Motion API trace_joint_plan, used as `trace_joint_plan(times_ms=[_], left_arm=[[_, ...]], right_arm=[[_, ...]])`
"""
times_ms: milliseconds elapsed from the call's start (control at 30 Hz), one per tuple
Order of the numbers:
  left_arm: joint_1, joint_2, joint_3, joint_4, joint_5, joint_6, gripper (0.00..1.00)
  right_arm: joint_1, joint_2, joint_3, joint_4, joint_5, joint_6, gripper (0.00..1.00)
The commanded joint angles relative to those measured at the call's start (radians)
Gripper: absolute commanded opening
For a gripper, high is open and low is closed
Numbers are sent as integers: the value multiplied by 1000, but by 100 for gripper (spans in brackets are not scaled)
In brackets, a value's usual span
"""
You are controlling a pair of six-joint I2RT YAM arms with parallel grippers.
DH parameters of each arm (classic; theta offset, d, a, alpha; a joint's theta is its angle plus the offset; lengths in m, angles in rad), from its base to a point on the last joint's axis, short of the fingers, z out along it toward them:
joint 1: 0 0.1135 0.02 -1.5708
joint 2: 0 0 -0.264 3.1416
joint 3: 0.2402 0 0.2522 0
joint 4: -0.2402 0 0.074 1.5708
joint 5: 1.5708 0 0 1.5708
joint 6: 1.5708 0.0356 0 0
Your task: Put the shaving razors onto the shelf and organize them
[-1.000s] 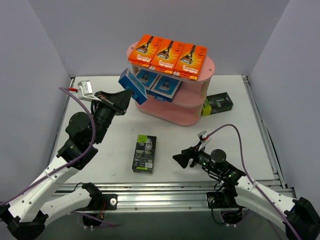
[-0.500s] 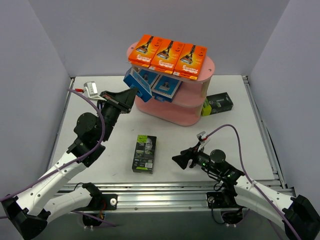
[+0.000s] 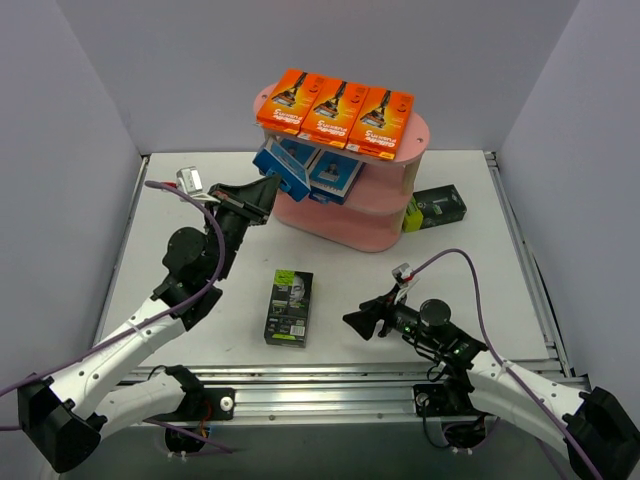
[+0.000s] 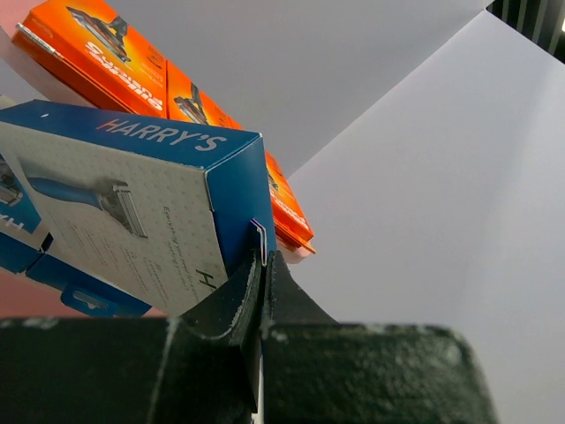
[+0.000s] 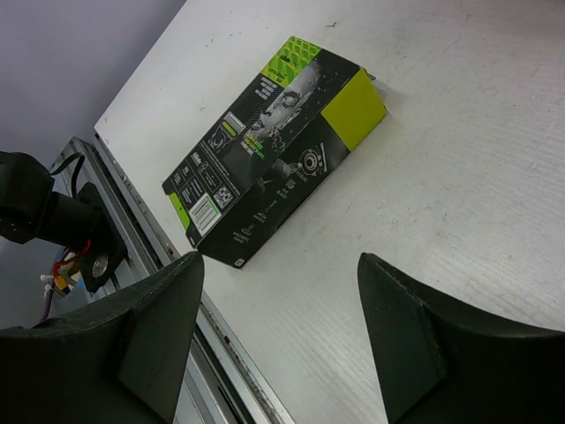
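Observation:
The pink shelf [image 3: 350,232] stands at the back of the table. Three orange razor packs [image 3: 335,110] lie in a row on its top board. Two blue-and-white packs rest on the middle board. My left gripper [image 3: 268,188] is shut on the flap of another blue-and-white pack [image 3: 281,167], held tilted at that board's left end. In the left wrist view this pack [image 4: 132,212] fills the left, with the orange packs [image 4: 115,53] above it. A black-and-lime pack [image 3: 289,307] lies flat on the table. My right gripper [image 3: 352,320] hangs open just to its right, holding nothing.
A second black-and-lime pack [image 3: 435,208] lies on the table against the shelf's right side. The right wrist view shows the near black pack [image 5: 274,150] beside the table's metal front rail [image 5: 168,256]. Grey walls close in the left, right and back.
My left arm has carried the blue-and-white pack to the right, up to the shelf's middle board. The right arm has stayed where it was.

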Motion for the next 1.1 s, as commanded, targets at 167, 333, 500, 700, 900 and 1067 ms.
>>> trace_joint_plan(times_ms=[167,333,500,700,900,1067], left_arm=[[13,23,-32,227,4,-42,2],[13,47,-58,310,9,-47,2],[13,71,-53,352,33,-38,2],[13,117,-70,444,73,-38,2],[13,165,-72,480,99,-53,2],[10,198,-84,530,108,-64,2]], right_arm=[[7,20,-3,94,-29,-1,66],[7,34,-3,107,-38,-3,66],[7,47,-4,118,-48,-3,66],[7,57,-4,132,-60,-4,66],[7,68,-4,141,-66,-4,66],[7,70,-4,144,-69,-4,66]])
